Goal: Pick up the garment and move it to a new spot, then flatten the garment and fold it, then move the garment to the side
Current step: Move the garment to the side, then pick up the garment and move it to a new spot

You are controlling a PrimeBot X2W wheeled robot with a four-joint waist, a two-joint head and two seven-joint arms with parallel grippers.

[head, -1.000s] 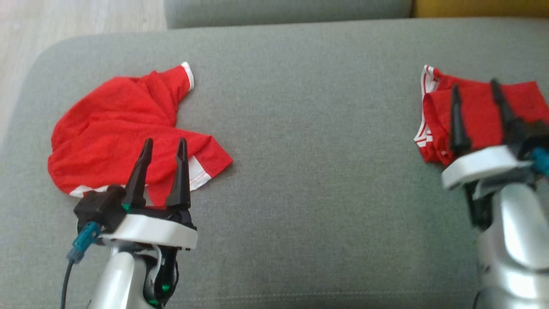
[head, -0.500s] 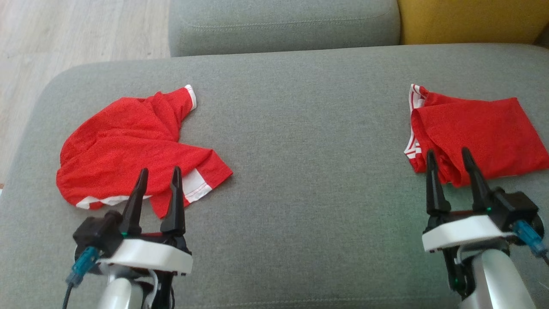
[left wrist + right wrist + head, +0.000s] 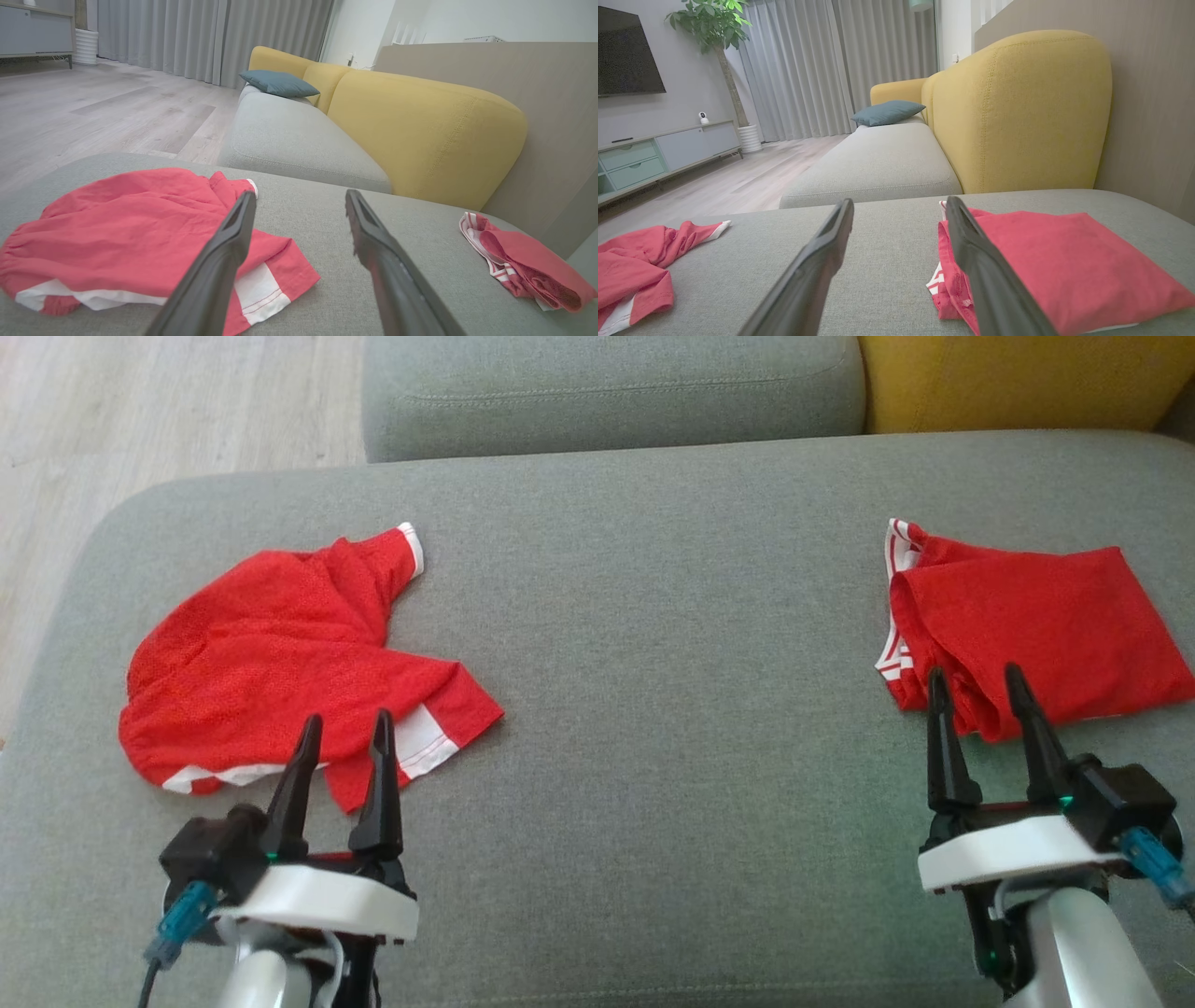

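Observation:
A crumpled red garment [image 3: 271,635] with white trim lies on the left of the grey cushion [image 3: 653,644]. It also shows in the left wrist view [image 3: 117,233] and the right wrist view [image 3: 626,275]. A second red garment [image 3: 1036,625], folded flat, rests at the right [image 3: 528,261] [image 3: 1064,261]. My left gripper [image 3: 346,717] [image 3: 300,195] hovers open over the crumpled garment's near hem, holding nothing. My right gripper [image 3: 975,672] [image 3: 899,201] is open and empty, its tips at the folded garment's near left corner.
Behind the cushion are another grey seat [image 3: 607,383] and a yellow backrest [image 3: 1018,378]. A blue pillow [image 3: 278,83] lies further along the sofa. Wooden floor [image 3: 140,411] drops off past the cushion's left edge. The stretch of cushion between the two garments is bare.
The head camera has shifted. My right gripper has drawn back from over the folded garment to its near edge. My left gripper has pulled back slightly. Both stay open.

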